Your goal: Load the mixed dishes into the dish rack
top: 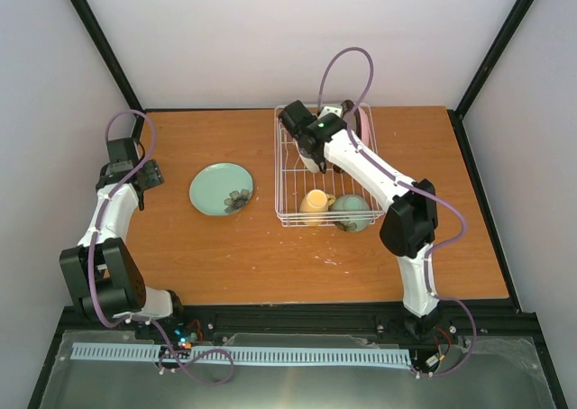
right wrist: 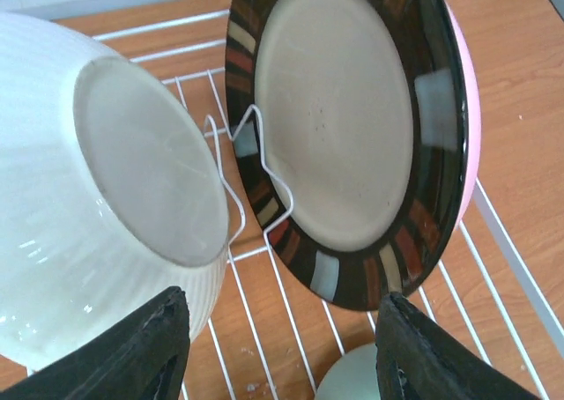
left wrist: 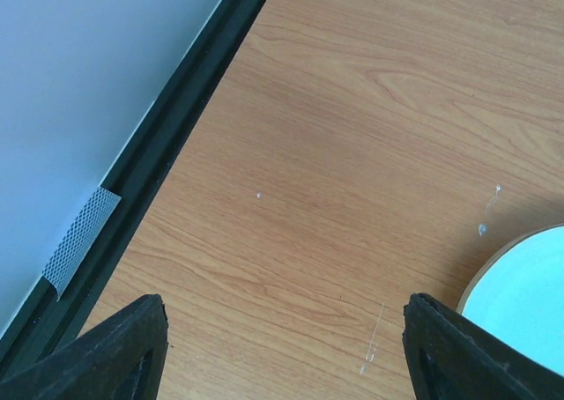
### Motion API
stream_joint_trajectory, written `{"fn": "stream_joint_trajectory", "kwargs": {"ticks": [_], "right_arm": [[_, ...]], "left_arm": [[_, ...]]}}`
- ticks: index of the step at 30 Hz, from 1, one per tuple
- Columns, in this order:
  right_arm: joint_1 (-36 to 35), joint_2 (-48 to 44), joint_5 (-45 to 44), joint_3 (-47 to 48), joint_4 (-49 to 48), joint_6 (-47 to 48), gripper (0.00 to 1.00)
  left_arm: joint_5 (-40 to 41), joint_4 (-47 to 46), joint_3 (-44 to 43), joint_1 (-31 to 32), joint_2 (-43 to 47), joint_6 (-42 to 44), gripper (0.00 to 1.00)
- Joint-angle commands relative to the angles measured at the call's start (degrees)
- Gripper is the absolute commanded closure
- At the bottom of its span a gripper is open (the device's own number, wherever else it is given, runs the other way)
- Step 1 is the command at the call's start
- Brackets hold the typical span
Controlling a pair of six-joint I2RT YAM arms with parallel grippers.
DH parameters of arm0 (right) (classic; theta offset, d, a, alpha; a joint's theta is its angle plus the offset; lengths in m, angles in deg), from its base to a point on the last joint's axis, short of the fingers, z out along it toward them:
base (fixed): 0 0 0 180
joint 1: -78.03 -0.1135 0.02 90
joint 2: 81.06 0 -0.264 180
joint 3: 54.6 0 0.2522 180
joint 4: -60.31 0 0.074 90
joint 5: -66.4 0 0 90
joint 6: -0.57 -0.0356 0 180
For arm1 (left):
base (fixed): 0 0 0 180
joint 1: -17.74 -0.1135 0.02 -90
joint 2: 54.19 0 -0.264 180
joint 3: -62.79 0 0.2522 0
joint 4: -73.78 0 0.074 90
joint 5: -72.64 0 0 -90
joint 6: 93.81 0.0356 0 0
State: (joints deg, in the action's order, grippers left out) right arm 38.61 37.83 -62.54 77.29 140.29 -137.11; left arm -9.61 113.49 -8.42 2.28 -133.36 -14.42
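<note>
The white wire dish rack (top: 290,213) stands at the table's back middle. The pale yellow mug (top: 315,202) and mint green bowl (top: 352,213) lie at its front. The dark-rimmed plate (right wrist: 344,136) stands on edge between prongs, with the pink plate (right wrist: 468,144) right behind it. A white ribbed bowl (right wrist: 106,206) leans bottom-out on the left. My right gripper (right wrist: 282,347) hovers open above the rack (right wrist: 264,303), just in front of these dishes, holding nothing. The light teal plate (top: 221,189) lies flat on the table. Left of it, my left gripper (left wrist: 286,347) hangs open over bare wood, with the plate's rim (left wrist: 529,294) beside its right finger.
The table (top: 270,256) is wooden, with black frame posts and white walls around it. A black rail (left wrist: 167,144) runs along the left edge, close to the left gripper. The right arm's forearm (top: 365,170) crosses over the rack.
</note>
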Motion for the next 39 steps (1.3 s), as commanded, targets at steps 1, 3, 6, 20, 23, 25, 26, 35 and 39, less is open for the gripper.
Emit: {"fn": "stream_joint_trajectory", "kwargs": {"ticks": [1, 3, 6, 20, 23, 25, 26, 35, 39], "right_arm": [[0.4, -4.5, -0.4, -4.1, -12.1, 5.4, 0.44], [0.4, -5.5, 4.4, -6.4, -20.9, 10.5, 0.53], [0.3, -4.0, 14.2, -5.7, -26.5, 16.2, 0.81], [-1.8, 18.3, 28.0, 26.4, -14.4, 24.8, 0.85], [-0.3, 19.3, 28.3, 27.0, -11.8, 23.0, 0.84], [1.3, 18.3, 28.0, 23.7, -11.4, 21.3, 0.84], [1.8, 17.5, 27.5, 22.4, -11.3, 20.8, 0.84], [4.2, 13.9, 19.2, 17.4, -9.7, 19.1, 0.8], [4.8, 12.3, 17.6, 15.2, -10.1, 19.0, 0.8]], "left_arm": [[-0.3, -0.3, -1.7, 0.0, -1.0, 0.0, 0.26], [-0.9, -0.3, -1.8, 0.0, -1.3, -0.5, 0.26], [-1.1, -0.2, -2.5, 0.0, -1.5, -0.5, 0.26], [0.0, 0.2, -1.3, -0.1, -0.1, 0.7, 0.26], [0.6, 0.5, -1.3, -0.1, 0.1, 0.8, 0.26], [0.7, 0.6, -1.3, -0.1, 0.1, 0.6, 0.26], [0.6, 0.6, -1.3, -0.1, 0.0, 0.4, 0.26], [-1.6, 0.9, -2.0, -0.1, -1.2, -1.6, 0.26], [-4.7, 1.0, -2.1, -0.1, -1.8, -2.8, 0.26]]}}
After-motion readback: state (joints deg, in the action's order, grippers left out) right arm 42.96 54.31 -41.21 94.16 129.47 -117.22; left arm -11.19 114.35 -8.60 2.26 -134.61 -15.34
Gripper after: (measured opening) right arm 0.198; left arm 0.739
